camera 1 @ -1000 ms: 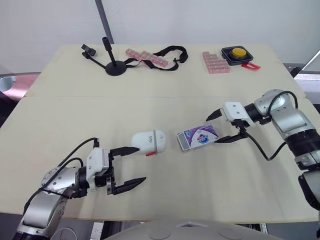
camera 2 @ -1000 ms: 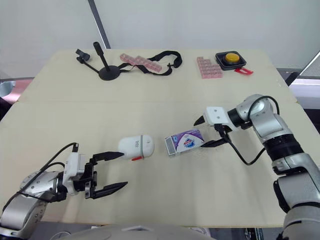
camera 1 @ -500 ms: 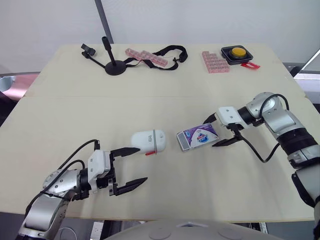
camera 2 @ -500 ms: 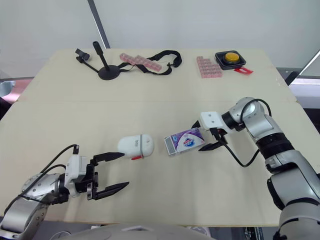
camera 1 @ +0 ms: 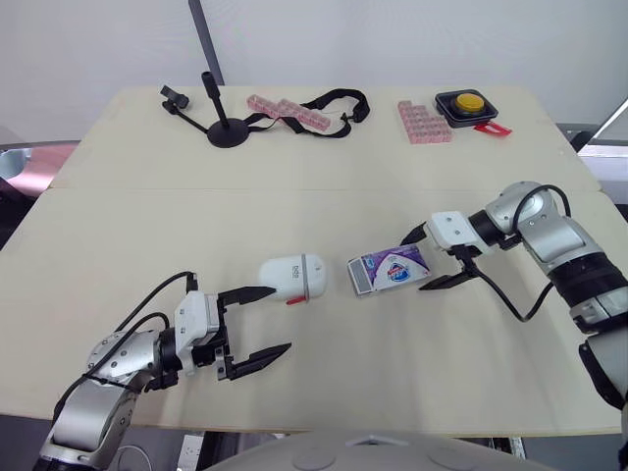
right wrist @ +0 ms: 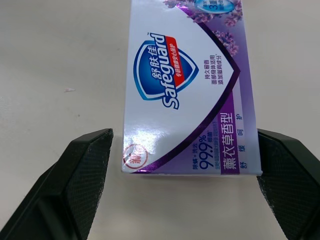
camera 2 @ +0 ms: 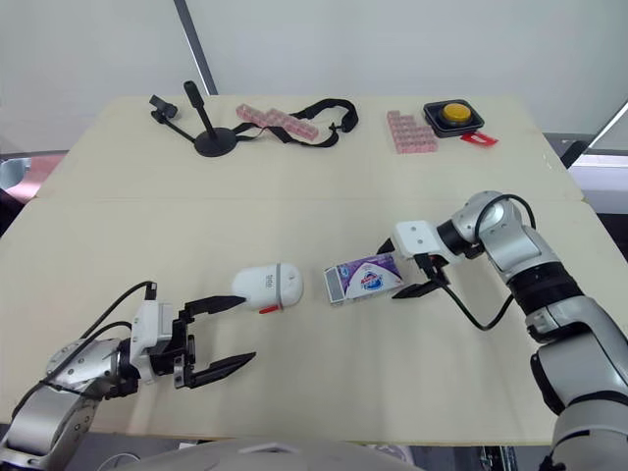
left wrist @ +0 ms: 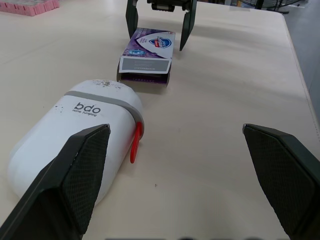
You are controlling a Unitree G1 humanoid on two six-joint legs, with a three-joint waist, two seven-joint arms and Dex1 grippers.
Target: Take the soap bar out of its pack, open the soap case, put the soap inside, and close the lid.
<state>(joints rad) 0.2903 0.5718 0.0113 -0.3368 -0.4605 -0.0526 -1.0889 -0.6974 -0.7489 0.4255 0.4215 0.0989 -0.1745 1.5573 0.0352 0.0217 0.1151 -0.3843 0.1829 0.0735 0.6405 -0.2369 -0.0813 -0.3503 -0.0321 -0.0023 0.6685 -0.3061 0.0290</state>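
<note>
Both task items lie on the table point(camera 1: 118, 245), near the middle, side by side but not touching.

- soap case point(camera 1: 291, 278) – white, grey band, red tab on its near side, lying flat. Looks shut.
- soap pack point(camera 1: 390, 269) – purple and white box, just right of the case, lying flat with the printed face up and one short end towards the case. Pack is on the table, not lifted.

Right gripper point(camera 1: 413, 263): jaws spread, straddling the right end of the pack, one finger on the far side and one on the near side. In the right wrist view the pack's end sits between the fingers point(right wrist: 75, 185). There is a clear gap on one side; the other finger is right at the box edge, and I can't tell if it touches. Not pinching.

Left gripper point(camera 1: 283, 318): low over the table, near-left of the case, jaws spread wide and holding nothing. In the left wrist view one of the fingers point(left wrist: 75, 180) is just beside the case – contact unclear.

Far edge of the table, well apart from all this: black stand point(camera 1: 228, 132), black strap point(camera 1: 339, 100), pink blocks point(camera 1: 423, 122), yellow button point(camera 1: 468, 101).
</note>
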